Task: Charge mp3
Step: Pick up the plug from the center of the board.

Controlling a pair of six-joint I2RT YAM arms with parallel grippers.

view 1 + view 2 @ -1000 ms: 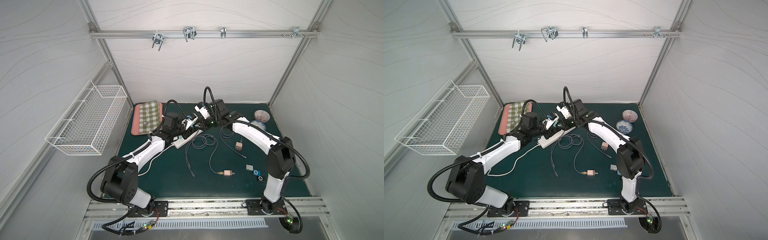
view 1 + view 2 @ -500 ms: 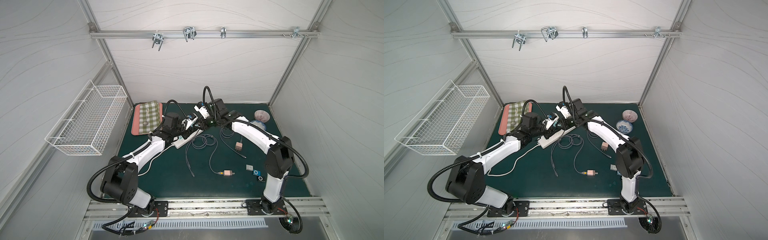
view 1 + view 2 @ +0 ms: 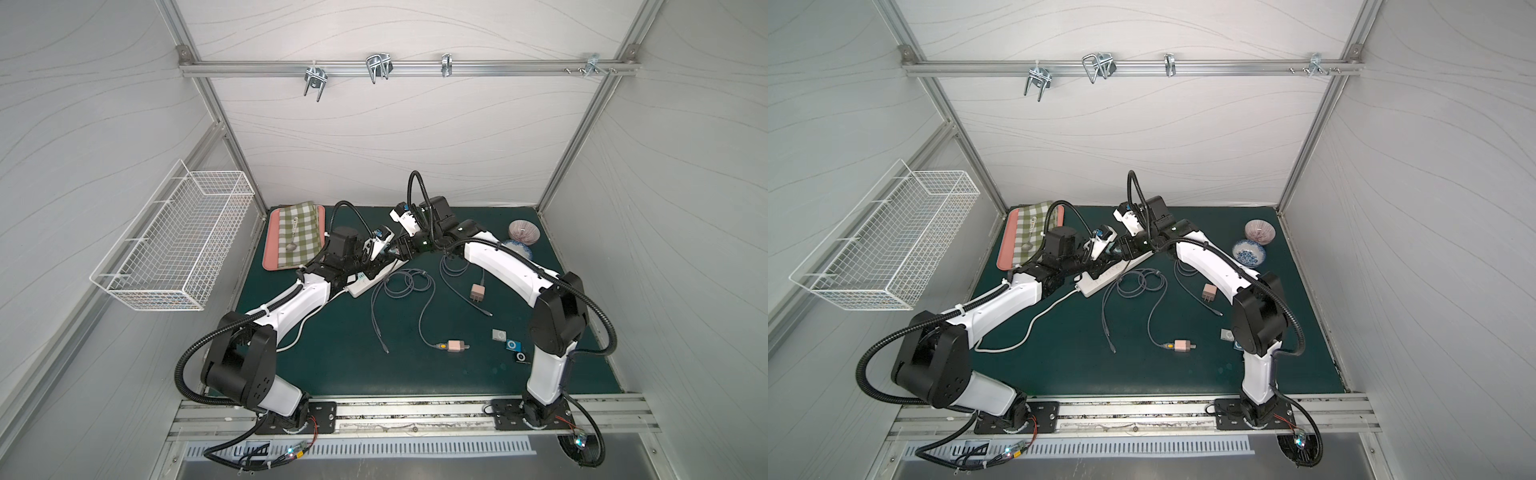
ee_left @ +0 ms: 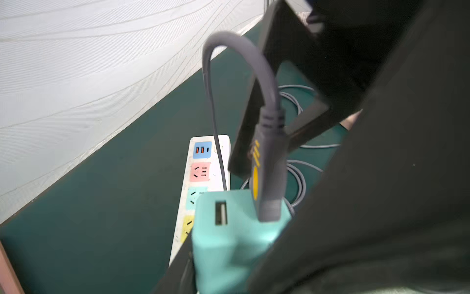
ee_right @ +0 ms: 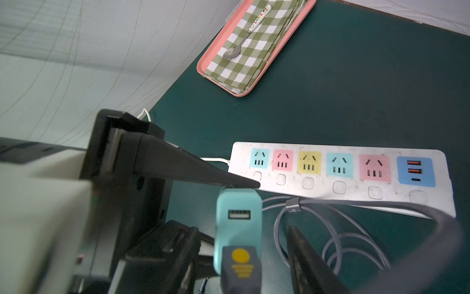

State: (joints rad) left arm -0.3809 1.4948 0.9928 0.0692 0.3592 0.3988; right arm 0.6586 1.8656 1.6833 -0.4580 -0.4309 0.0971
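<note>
A: White panelled walls (image 3: 374,145) all round, a dark green surface (image 3: 332,374) below. Where is the mp3 player?

B: The blue clip mp3 player (image 3: 513,345) lies flat, well apart from the power strip (image 3: 368,282), to its right and nearer the front edge. A silver player (image 3: 499,334) lies just beside it, and a dark one (image 3: 519,356) too small to be sure of. Nothing touches them.

A: How would it handle?

B: Light and rigid, I'd judge, with a smooth shell that could skate on the surface. It lies low, so the pinch should come across its two side edges, close down, leaving the port end free. Which end that is, I cannot tell.

A: And the charging gear?

B: The left end effector (image 4: 229,244) is clenched on a teal two-port wall charger (image 5: 237,216), close to the power strip but not in a socket. A gray USB plug (image 5: 241,264) with a yellow mark sits in one port. The right end effector (image 5: 243,229) is released: its jaws stand apart either side of that plug, a gap showing on each side.

A: The rest?

B: The plug's gray cable (image 5: 356,203) loops up and runs past the power strip; more cable coils (image 3: 405,280) lie just beside it. A pink wall charger (image 3: 477,292) and a pink charger with a cable (image 3: 456,345) lie between the power strip and the players. The cable's free end has yet to reach a player, I'd say.
</note>
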